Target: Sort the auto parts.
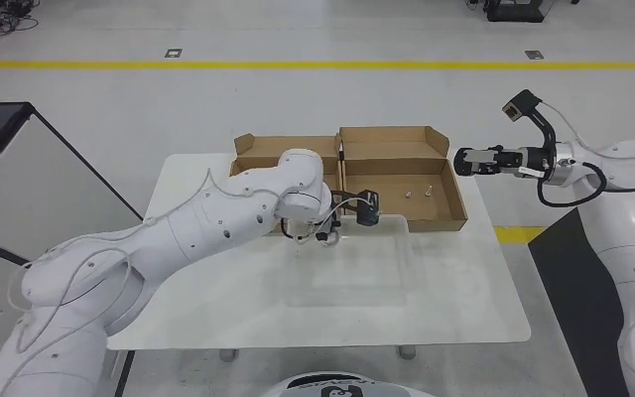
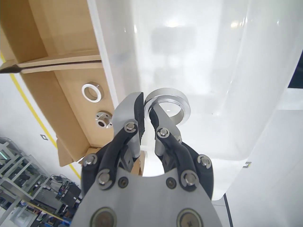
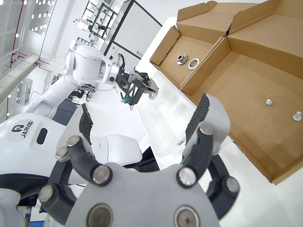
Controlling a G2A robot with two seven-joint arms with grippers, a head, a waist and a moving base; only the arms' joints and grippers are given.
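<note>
Silver ring, pinched in the left tool, hangs over what looks like a clear tray on the bench. The right tool gapes wide beside 2 cardboard boxes.

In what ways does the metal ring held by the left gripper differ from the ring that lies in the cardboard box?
The held ring is pinched by the left gripper, one finger inside it, one outside, over the clear tray; the box ring lies flat on the cardboard box floor beside a flanged hub. The held ring looks plain silver; the box ring's top face looks white. Both are round with an open centre.
</note>
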